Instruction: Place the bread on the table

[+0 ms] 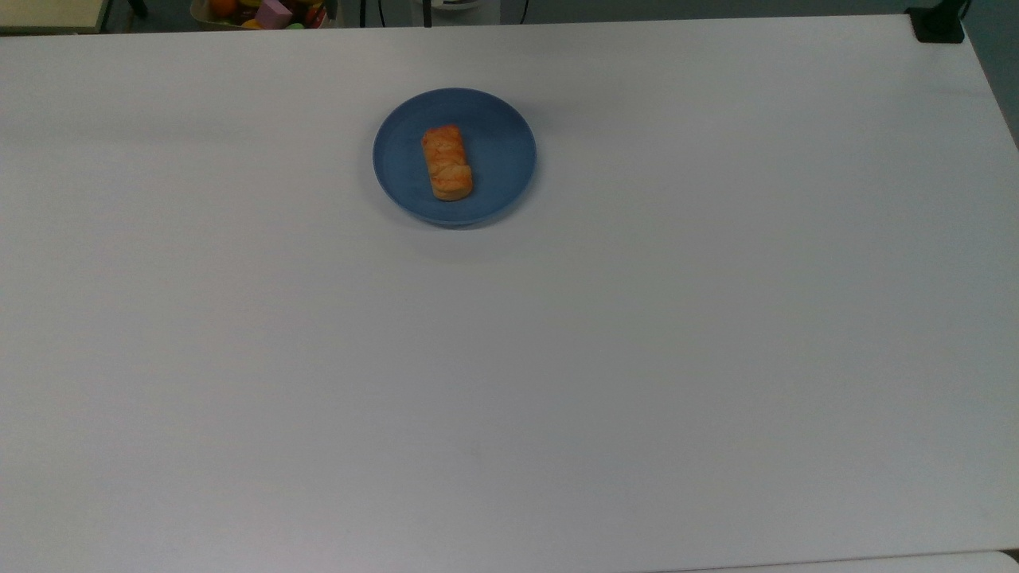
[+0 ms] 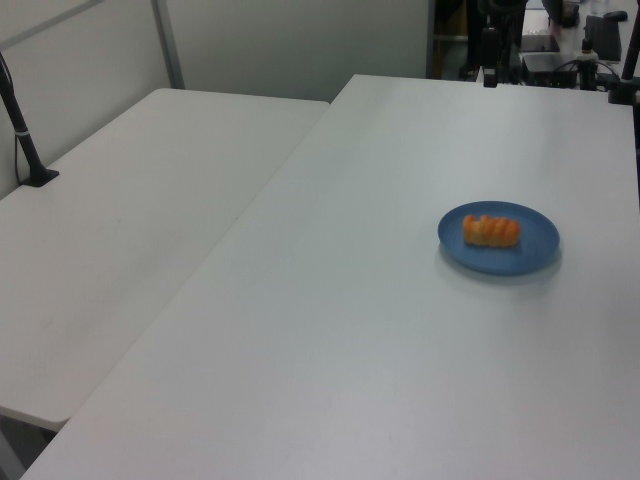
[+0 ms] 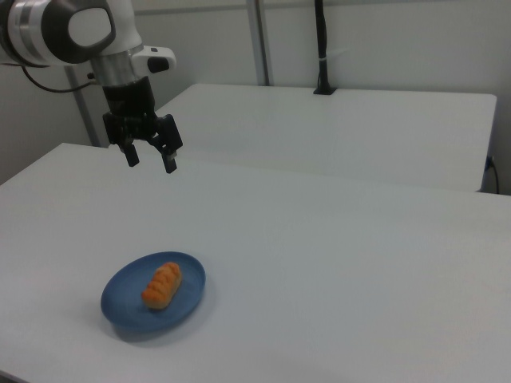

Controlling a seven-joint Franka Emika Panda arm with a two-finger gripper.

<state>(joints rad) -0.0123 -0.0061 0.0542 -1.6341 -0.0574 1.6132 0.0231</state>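
The bread (image 1: pixel 447 161), a small golden-orange loaf, lies on a round blue plate (image 1: pixel 501 135) on the white table (image 1: pixel 557 358). The left view shows the bread (image 2: pixel 491 231) on the plate (image 2: pixel 530 252) at the left view's right. In the right view the bread (image 3: pixel 162 285) rests on the plate (image 3: pixel 128 307) near the lower left, and my gripper (image 3: pixel 149 161) hangs high above the table, behind the plate. Its two fingers are spread apart with nothing between them.
A second white table (image 2: pixel 120 220) adjoins along the left view's left, with a black pole clamp (image 2: pixel 38 178) on it. A box of colourful items (image 1: pixel 263 12) sits beyond the top view's upper edge. A black clamp (image 1: pixel 938 28) sits at the table's corner.
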